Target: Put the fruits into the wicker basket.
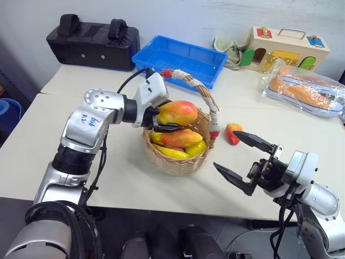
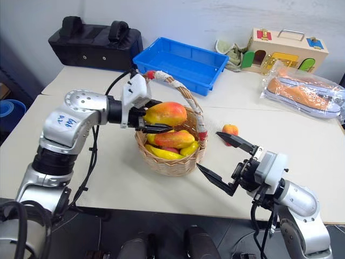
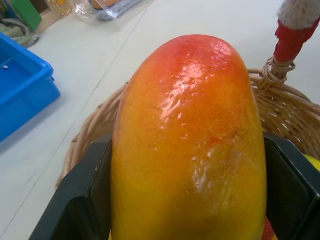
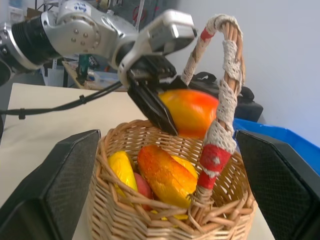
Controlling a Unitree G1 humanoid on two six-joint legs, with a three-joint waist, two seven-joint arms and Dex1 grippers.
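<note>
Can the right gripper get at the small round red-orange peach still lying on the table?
Probably yes. The open right gripper hangs just in front of the small round red-orange peach, which lies on bare table beside the wicker basket, nothing between them.

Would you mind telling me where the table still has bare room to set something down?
Bare tabletop lies left of the wicker basket, toward the black bag, and between the basket and the wrapped shoes, apart from one peach. The back edge is crowded by the blue tray and toy house.
</note>
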